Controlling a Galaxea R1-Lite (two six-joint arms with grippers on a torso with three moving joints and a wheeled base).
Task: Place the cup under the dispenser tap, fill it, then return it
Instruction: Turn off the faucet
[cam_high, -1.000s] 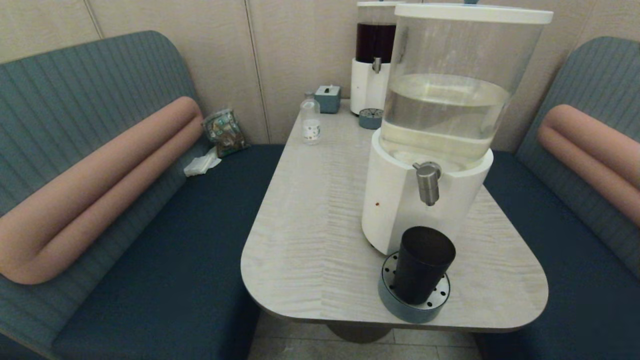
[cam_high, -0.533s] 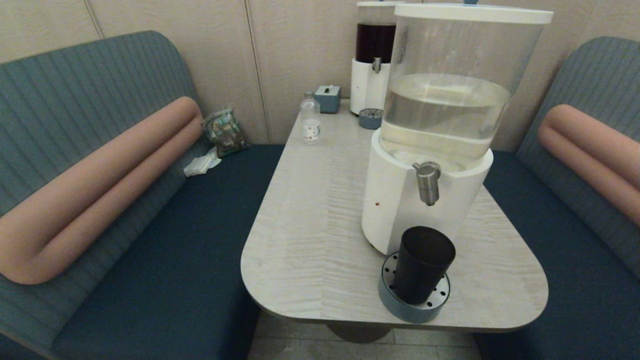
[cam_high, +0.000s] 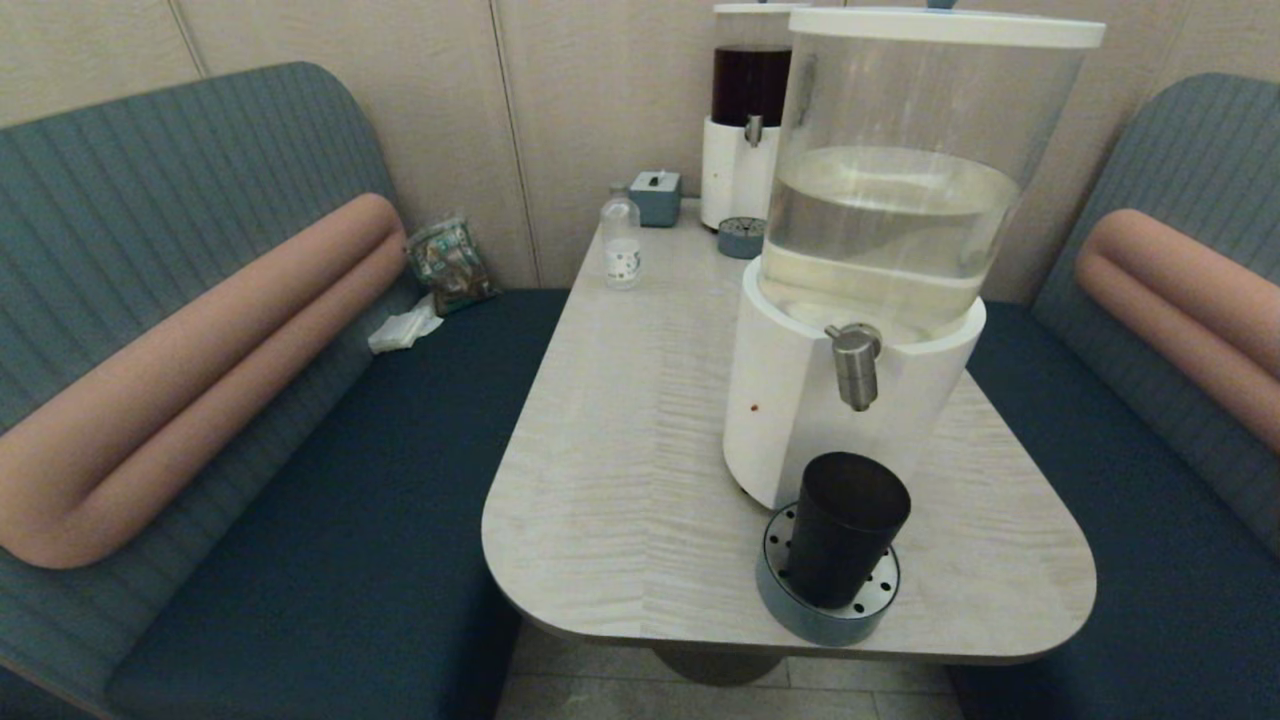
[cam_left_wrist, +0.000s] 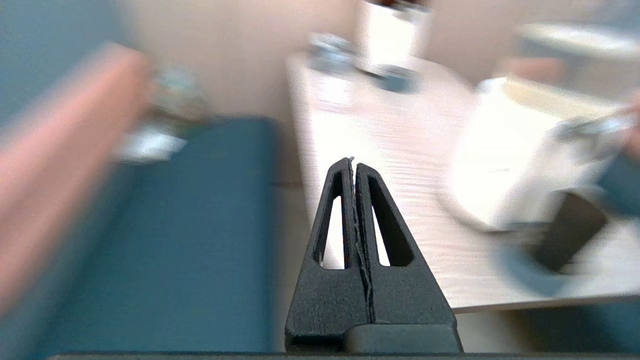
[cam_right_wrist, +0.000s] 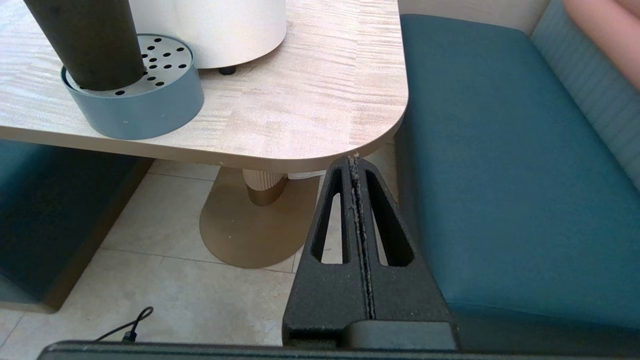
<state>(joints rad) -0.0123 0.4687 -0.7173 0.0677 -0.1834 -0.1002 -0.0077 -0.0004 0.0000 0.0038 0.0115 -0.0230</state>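
The dark tapered cup (cam_high: 847, 528) stands on a round blue-grey drip tray (cam_high: 800, 615), right below the brushed-steel dispenser tap (cam_high: 856, 366) of the big white-based clear-tank dispenser (cam_high: 880, 250). The cup (cam_right_wrist: 85, 42) and drip tray (cam_right_wrist: 137, 107) also show in the right wrist view. Neither arm shows in the head view. My left gripper (cam_left_wrist: 354, 162) is shut and empty, off the table's near left side. My right gripper (cam_right_wrist: 355, 159) is shut and empty, low by the table's near right corner, apart from the cup.
A smaller dark-liquid dispenser (cam_high: 745, 120), its own drip tray (cam_high: 741, 238), a tissue box (cam_high: 655, 197) and a small clear bottle (cam_high: 621, 243) stand at the table's far end. Blue benches (cam_high: 330, 520) flank the table (cam_high: 620, 470). The table's pedestal (cam_right_wrist: 260, 220) rises from the tiled floor.
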